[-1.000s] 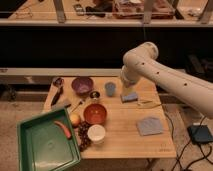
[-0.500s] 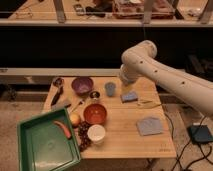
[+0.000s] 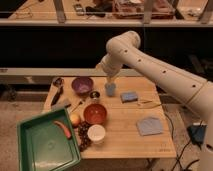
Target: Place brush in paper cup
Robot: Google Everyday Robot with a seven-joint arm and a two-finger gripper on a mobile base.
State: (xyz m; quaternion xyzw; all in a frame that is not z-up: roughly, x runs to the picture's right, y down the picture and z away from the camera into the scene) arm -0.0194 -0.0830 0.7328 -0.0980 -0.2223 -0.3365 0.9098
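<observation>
The brush [image 3: 58, 90] lies at the table's far left edge, its black handle running front to back and its small round head at the far end. The white paper cup [image 3: 96, 133] stands upright near the front edge, in front of the reddish-brown bowl [image 3: 95, 113]. My gripper [image 3: 111, 80] hangs at the end of the white arm, pointing down high above the table. It is well right of the brush and behind the paper cup. I see nothing held in it.
A green tray [image 3: 35, 150] holding a red-orange piece overhangs the front left. Also here are a purple bowl [image 3: 81, 85], a small metal cup [image 3: 94, 95], a flat grey tool [image 3: 60, 103], a round fruit [image 3: 75, 119], grapes [image 3: 83, 137], a blue sponge [image 3: 129, 96] and a grey cloth [image 3: 149, 125].
My gripper has moved left, high above the table. The objects on the table have not moved.
</observation>
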